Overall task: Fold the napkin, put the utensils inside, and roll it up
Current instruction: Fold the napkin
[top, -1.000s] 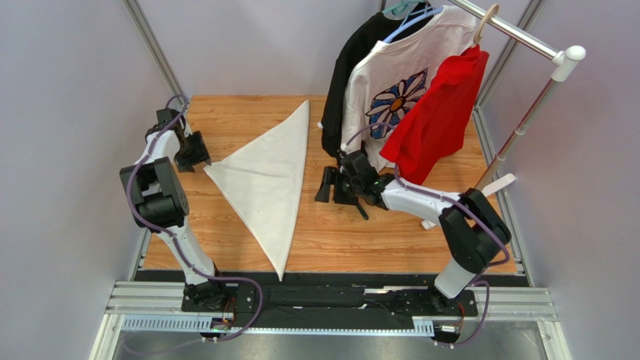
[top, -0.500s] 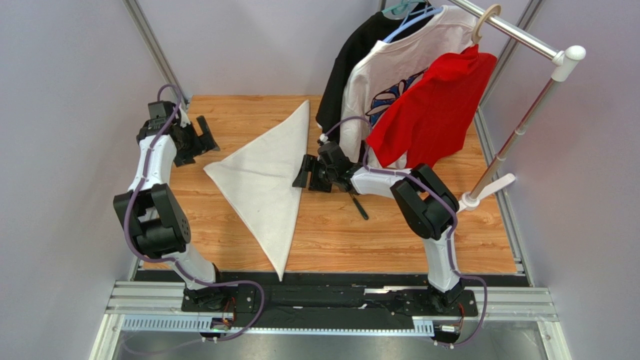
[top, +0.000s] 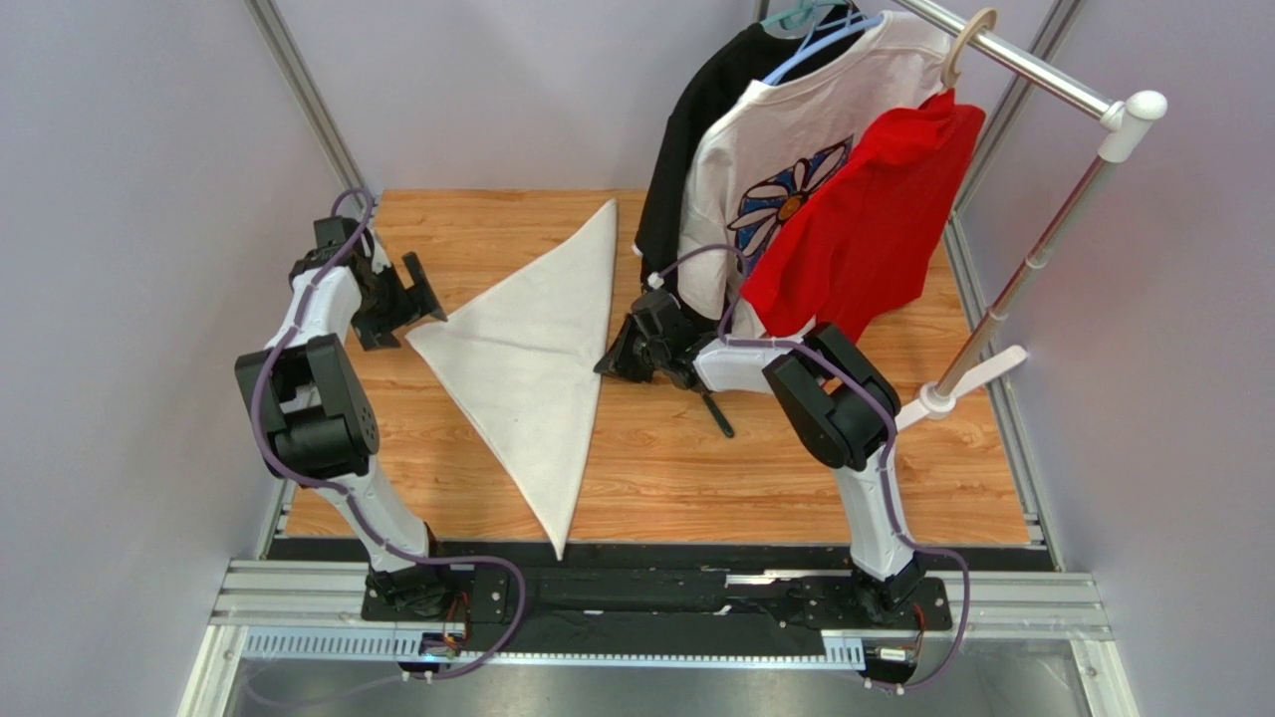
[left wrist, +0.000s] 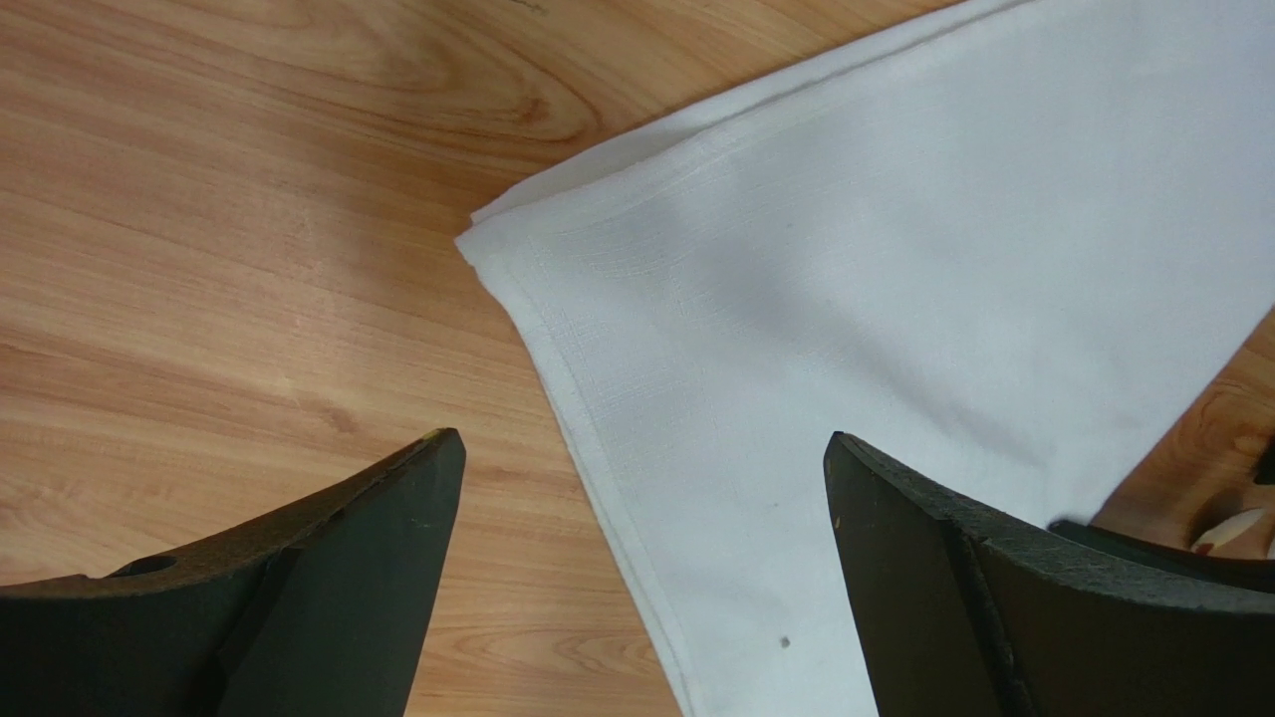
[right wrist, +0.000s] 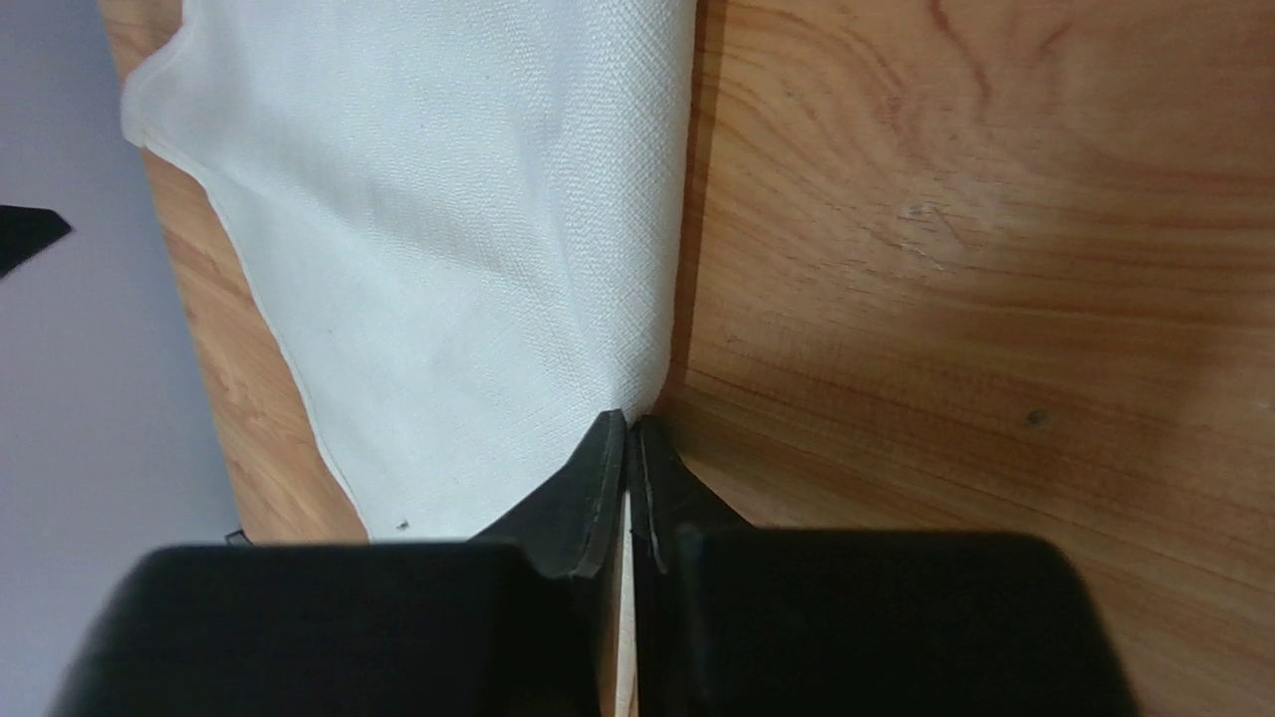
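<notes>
Napkin [top: 524, 359] looks thin and floppy, so grab corners. Right gripper [right wrist: 629, 421] pinches its edge, left gripper [left wrist: 641, 441] gapes wide over a corner.

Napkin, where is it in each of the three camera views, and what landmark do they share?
Top external: the napkin, folded into a triangle, lies left of centre on the table.
Left wrist: it fills the upper right, one corner pointing left.
Right wrist: it fills the upper left.
Shared landmark: the wooden table beneath it.
</notes>
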### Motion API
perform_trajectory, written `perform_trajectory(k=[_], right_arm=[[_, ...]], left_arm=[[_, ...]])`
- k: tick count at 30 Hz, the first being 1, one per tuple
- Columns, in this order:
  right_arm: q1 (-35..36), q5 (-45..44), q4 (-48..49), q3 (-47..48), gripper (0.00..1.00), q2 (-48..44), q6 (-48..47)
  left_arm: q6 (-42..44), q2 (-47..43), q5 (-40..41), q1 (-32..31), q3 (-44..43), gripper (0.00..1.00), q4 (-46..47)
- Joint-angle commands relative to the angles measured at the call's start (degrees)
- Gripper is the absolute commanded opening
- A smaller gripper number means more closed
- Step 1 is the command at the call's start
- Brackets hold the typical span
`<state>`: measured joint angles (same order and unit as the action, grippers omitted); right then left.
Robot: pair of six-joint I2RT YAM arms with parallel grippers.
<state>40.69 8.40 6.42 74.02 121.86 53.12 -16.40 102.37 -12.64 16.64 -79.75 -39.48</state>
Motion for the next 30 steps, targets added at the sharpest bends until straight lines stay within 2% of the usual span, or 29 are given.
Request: perform_trajectory(k=[1,8,11,15,17,19,21,26,28,30], right_arm=[[0.36,-4.71,2.81,-2.65,0.0,1.01,6.81],[1.67,-15.51,4.83,-2.04,0.0,1.53,15.16],[2.12,-17.27,3.61,0.42,0.0,2.41,16.05],[2.12,-16.67,2.64,0.61,0.0,1.72,14.47],[2.38,-15.1,2.46,-0.45,0.09,-0.21,12.8],[2.38,-14.3,2.46,-3.07,0.35,-1.8,10.96],[2.73,-14.82,1.15,-5.19,0.52,-5.31,9.46],[4.13,-17.27,-0.87,-14.32,0.57,-14.88,1.66],[4.57,-16.5,-2.1,-14.52,0.59,-18.76,-2.48],[4.67,-15.17,-6.14,-11.19,0.6,-20.6,-9.14]], left_arm=[[-0.82,0.99,-0.18,0.32,-0.24,0.99,1.34],[-1.35,-0.07,-3.79,0.23,1.61,0.99,4.59],[-1.61,1.61,-4.58,0.23,0.3,0.99,3.1],[-2.32,-0.41,-5.29,0.32,1.26,0.99,4.06],[-2.32,-1.64,-5.29,0.23,1.61,0.99,4.24],[-2.32,-1.47,-4.41,0.14,1.87,0.99,4.5],[-2.4,-0.94,-4.32,0.32,1.35,0.99,4.07],[-2.32,-4.19,-5.46,-2.05,2.05,0.99,5.82],[-3.19,-6.81,-5.37,-3.89,3.1,0.98,5.91],[-4.59,-9.28,-2.84,-9.07,5.2,0.98,6.87]])
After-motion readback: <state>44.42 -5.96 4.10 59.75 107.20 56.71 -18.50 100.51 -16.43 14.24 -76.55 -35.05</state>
